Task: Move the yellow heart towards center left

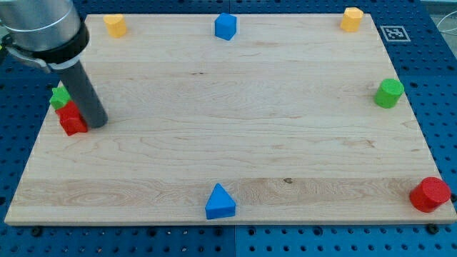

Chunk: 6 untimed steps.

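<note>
The yellow heart (114, 25) lies at the board's top left corner. A second yellow block (351, 19), which looks like a hexagon, lies at the top right corner. My tip (97, 123) rests on the board at the centre left, well below the yellow heart. It is right against the right side of a red star-like block (71, 118). A green star-like block (60, 96) sits just above the red one, partly behind the rod.
A blue cube (226, 26) is at the top middle and a blue triangle (220, 203) at the bottom middle. A green round block (389, 93) is at the right edge. A red round block (430, 195) is at the bottom right corner. The wooden board (235, 128) lies on a blue pegboard.
</note>
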Each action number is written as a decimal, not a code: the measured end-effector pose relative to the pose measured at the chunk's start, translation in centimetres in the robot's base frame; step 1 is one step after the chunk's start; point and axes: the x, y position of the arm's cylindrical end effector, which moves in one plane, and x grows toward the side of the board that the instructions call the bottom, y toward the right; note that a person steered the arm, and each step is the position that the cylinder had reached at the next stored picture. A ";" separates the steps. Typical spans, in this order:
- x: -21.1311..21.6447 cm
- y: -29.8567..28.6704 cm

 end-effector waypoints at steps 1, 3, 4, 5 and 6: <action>-4.3 5.5; -17.9 6.5; -24.1 5.7; -27.7 4.4; -27.8 1.7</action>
